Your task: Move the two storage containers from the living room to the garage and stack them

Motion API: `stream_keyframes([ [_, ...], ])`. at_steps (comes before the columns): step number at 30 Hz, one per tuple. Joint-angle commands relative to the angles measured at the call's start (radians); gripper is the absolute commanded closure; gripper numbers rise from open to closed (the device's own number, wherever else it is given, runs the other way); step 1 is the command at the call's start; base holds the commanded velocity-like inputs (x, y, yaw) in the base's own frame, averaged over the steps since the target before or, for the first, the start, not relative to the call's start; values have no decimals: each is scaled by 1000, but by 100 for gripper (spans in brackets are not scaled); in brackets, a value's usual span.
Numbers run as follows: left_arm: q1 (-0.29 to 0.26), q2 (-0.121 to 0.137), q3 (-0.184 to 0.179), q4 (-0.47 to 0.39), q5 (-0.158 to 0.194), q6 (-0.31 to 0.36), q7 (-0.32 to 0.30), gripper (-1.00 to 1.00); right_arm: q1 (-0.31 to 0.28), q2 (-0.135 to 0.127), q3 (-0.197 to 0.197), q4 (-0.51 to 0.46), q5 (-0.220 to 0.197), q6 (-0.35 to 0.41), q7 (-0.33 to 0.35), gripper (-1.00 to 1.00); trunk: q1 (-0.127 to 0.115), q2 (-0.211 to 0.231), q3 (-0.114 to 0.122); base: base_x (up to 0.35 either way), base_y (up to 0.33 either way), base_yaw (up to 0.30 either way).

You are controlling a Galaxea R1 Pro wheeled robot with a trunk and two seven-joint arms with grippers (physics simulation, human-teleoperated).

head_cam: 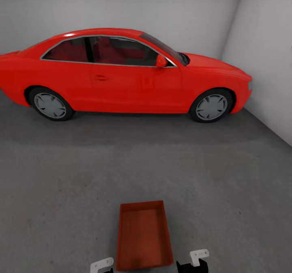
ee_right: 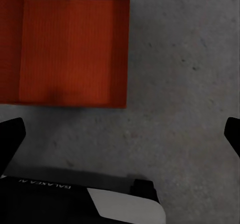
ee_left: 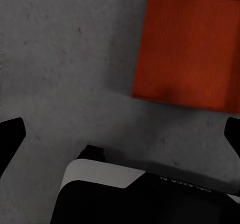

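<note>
We're in the garage. One storage container (head_cam: 142, 234) sits flat on the concrete floor (head_cam: 61, 192), open side up and empty, directly ahead of our base and well short of the red car (head_cam: 121, 76). That looks like a deliberate base position: level, clear floor on every side of it, ready to take the second bin on top. We read that as step one done, stack not yet made.

Left gripper (ee_left: 120, 131): jaws spread wide, holding nothing, hanging over bare floor just beside the container (ee_left: 187, 47). Right gripper (ee_right: 120, 131): same, jaws wide apart and empty, the container (ee_right: 65, 44) just off to its side. Both arms flank the container's near end without touching it, so it rests on its own.

Around the container: the car is parked side-on beyond it, against the white back wall (head_cam: 121, 9), with a side wall (head_cam: 267, 62) past the car's nose. Open concrete between car and container. Nothing obstructs access to the container; the car only limits forward travel.
</note>
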Motion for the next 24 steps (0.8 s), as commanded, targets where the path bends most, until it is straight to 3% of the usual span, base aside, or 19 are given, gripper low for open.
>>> stream_keyframes([
  [1,0,-1,1,-2,7,5,2,-100,0,1,-4,-1,9,0,5,-100,-4,6,4,0,0,0],
  [24,0,0,0,-2,7,5,-5,-100,0,1,-4,-1,9,0,5,-100,-92,167,112,0,0,0],
])
